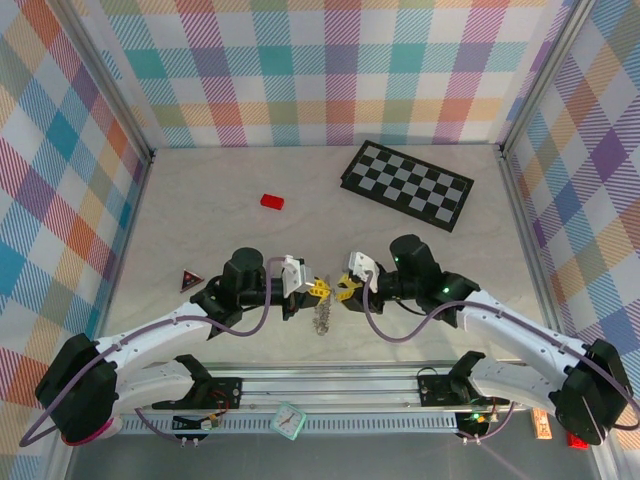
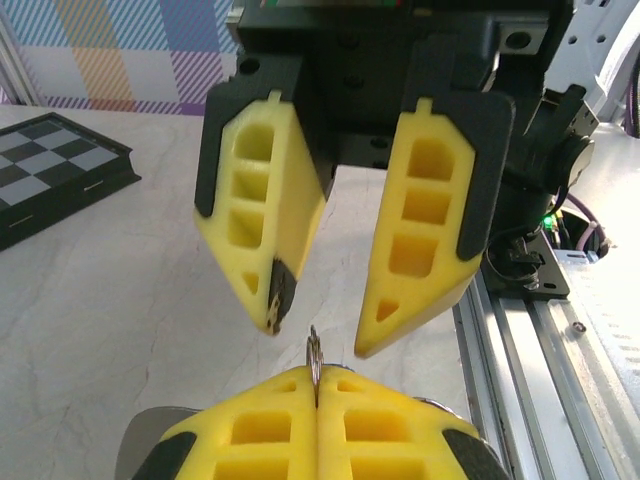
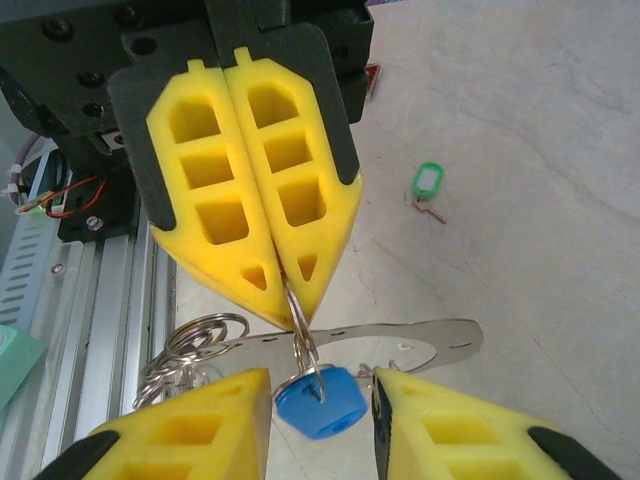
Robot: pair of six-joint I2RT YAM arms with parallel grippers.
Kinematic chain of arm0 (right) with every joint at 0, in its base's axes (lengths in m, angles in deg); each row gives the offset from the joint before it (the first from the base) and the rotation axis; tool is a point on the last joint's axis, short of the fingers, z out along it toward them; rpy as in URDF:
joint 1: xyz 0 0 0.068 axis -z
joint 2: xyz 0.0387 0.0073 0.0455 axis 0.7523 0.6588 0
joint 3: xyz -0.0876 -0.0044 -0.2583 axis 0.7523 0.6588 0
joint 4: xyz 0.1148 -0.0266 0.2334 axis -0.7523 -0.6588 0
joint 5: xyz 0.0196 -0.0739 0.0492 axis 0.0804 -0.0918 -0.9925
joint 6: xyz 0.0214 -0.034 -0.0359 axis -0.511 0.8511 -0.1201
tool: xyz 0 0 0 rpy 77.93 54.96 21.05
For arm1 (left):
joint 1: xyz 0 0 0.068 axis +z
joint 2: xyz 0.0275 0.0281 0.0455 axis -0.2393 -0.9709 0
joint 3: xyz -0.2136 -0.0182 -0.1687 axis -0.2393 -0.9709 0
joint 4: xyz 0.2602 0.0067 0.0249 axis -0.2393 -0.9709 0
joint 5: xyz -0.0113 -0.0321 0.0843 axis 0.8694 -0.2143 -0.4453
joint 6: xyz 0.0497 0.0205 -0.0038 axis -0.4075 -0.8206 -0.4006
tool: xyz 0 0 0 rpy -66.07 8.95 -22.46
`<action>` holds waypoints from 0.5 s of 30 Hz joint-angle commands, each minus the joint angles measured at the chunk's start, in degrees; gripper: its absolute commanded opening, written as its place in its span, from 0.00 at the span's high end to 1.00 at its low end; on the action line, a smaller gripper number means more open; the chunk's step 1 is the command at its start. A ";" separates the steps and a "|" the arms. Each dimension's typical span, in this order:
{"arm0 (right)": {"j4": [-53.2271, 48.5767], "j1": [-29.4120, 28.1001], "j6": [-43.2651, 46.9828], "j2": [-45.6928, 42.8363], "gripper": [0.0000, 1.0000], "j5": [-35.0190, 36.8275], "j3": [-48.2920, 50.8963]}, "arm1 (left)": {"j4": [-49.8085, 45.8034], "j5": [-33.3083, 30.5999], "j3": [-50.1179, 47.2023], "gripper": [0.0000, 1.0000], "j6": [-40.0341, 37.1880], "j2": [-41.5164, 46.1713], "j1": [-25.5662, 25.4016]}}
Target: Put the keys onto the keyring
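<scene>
Left claw sits closest to its wrist camera, fingers pressed together and clamped on the thin wire of the keyring. In the top view, the rest of the keyring shows as a beaded silvery strand just below the two claw tips. Right claw faces the left claw tip to tip, its fingers standing apart. The blue key hangs in the gap between those fingers, threaded on the keyring wire; whether either finger touches it cannot be told. The mint green key lies flat on the counter, well apart from both claws. Farther back on the counter lie a red block and, to its right, a checkerboard.
</scene>
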 commanded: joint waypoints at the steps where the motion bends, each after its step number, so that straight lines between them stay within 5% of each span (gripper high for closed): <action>1: 1.43 0.13 -0.20 0.70 0.69 -2.23 -0.95 | 4.27 2.24 -0.50 1.00 0.87 1.14 -0.31; 15: -2.82 0.14 2.54 0.19 1.00 0.20 -1.59 | 4.47 2.97 -0.41 1.00 0.70 1.80 -0.32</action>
